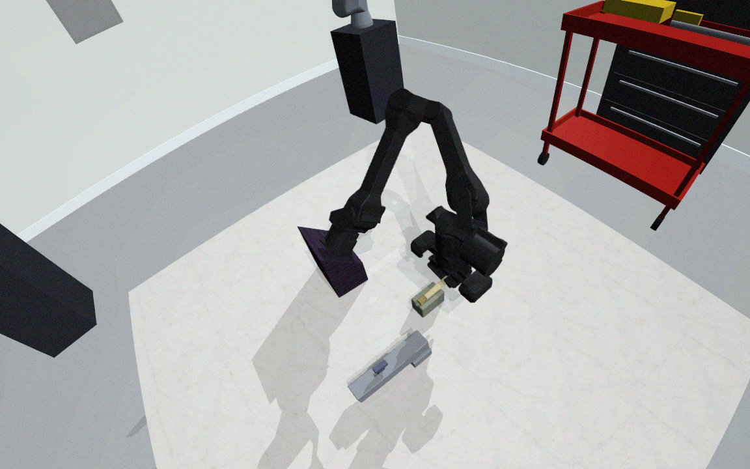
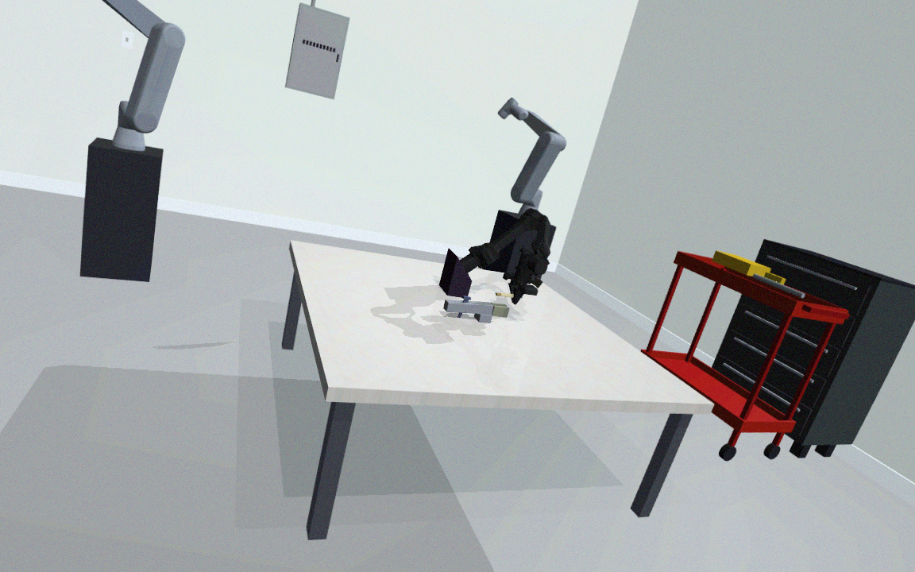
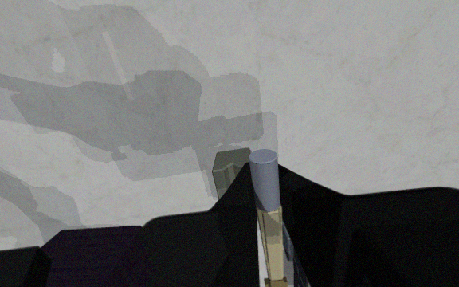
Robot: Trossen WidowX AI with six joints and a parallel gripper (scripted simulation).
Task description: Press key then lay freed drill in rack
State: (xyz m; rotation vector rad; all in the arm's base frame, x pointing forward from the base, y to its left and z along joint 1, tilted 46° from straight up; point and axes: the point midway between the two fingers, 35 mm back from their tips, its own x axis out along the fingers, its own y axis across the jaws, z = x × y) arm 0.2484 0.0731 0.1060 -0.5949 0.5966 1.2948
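Observation:
My gripper is shut on the drill, a pale yellow bar with a blue-grey round shank, held level. The rack, an olive grooved block, stands on the table below it. In the top view the drill overlaps the rack's top; the exterior view shows a gap between them. In the wrist view a finger hides part of the rack. The grey holder lies apart from the drill, with the blue key on its top.
My arm's dark purple wedge base stands on the pale table to the left of the rack in the top view. A red trolley stands off the table, beside a black drawer cabinet.

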